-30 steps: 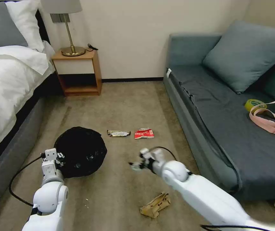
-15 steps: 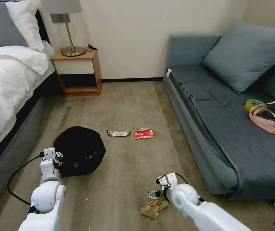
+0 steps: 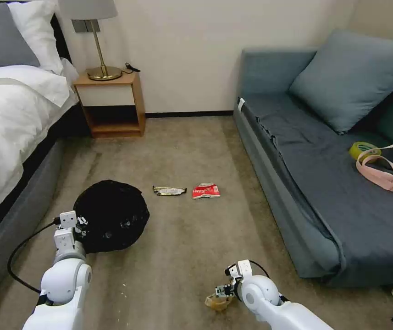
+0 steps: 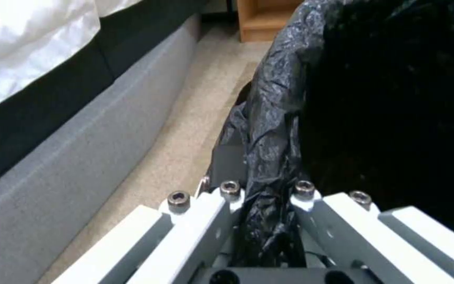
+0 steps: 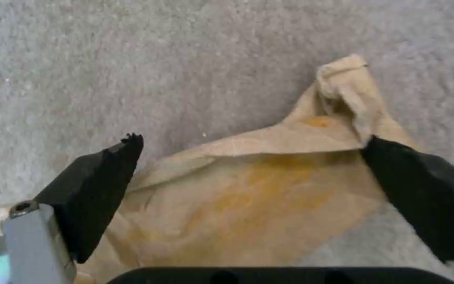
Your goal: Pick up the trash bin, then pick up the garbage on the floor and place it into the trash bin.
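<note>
Straddling the paper scrap [image 5: 248, 197] on the floor, right gripper [image 5: 258, 189] wide open: close low; left gripper [image 4: 264, 221] clamps the trash bin [image 3: 111, 215] rim.

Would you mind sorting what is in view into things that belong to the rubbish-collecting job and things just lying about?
Job:
trash bin, rim clamped by left gripper
tan paper scrap, between open right gripper
dark silvery wrapper
red-white packet

Lying about:
tape roll
pink strap
lamp
cushion
</note>
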